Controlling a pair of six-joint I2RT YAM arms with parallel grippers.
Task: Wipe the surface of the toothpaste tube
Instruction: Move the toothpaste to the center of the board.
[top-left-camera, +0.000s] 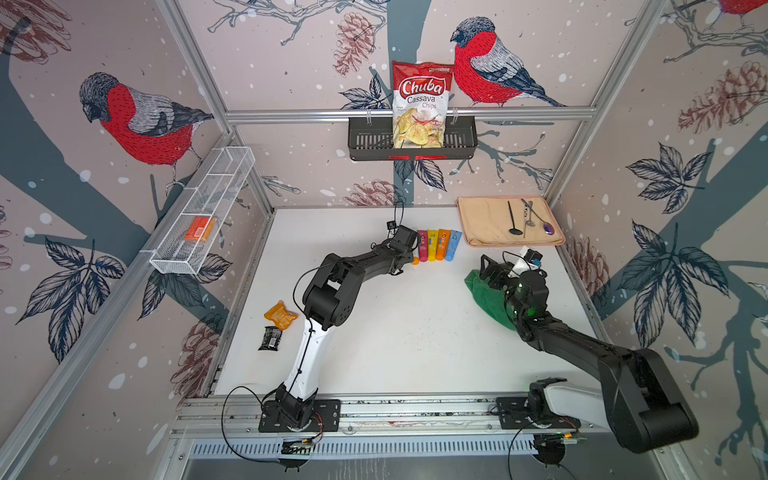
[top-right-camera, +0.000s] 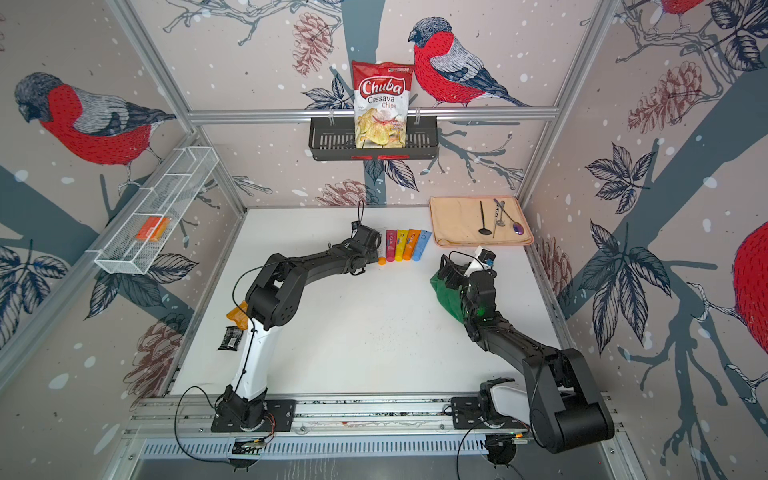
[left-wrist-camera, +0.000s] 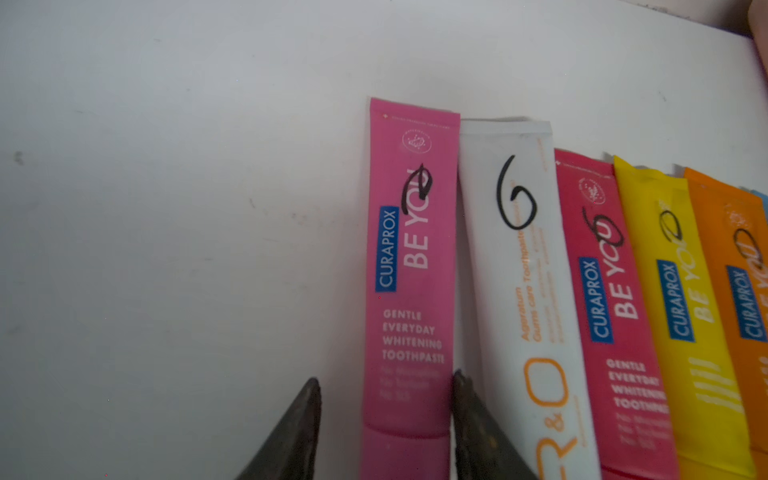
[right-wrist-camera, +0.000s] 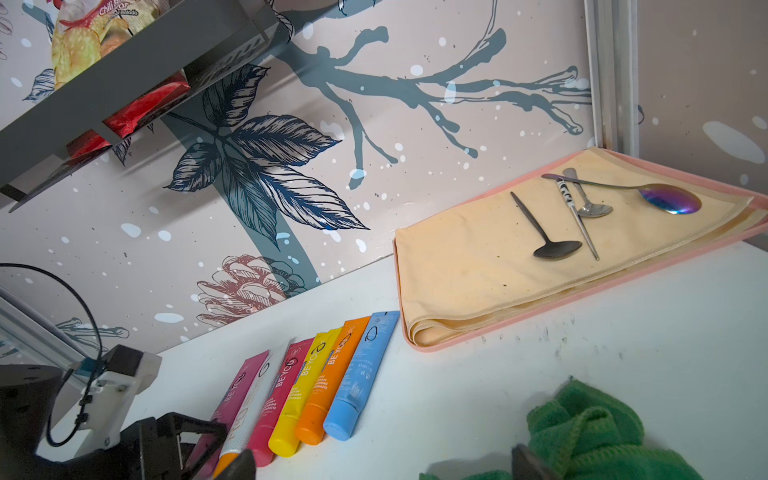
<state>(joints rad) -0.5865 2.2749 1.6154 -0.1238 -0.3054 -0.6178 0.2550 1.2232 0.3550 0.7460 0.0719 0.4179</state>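
Pink toothpaste tube (left-wrist-camera: 409, 291) lies at the left end of a tube row (top-left-camera: 436, 246) toward the table's (top-left-camera: 415, 332) far edge. Left claw (left-wrist-camera: 384, 380) straddles it, released, one finger (left-wrist-camera: 469, 415) at its edge. Right claw (right-wrist-camera: 384, 455) gapes wide over the green cloth (right-wrist-camera: 590, 428) near the table's right edge.

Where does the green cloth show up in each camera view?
In a top view: green cloth lies right of centre, nearer than the tube row.
In a top view: same spot.
Left wrist: not in it.
Right wrist: bottom right corner.
Shared landmark: orange toothpaste tube, in all four.
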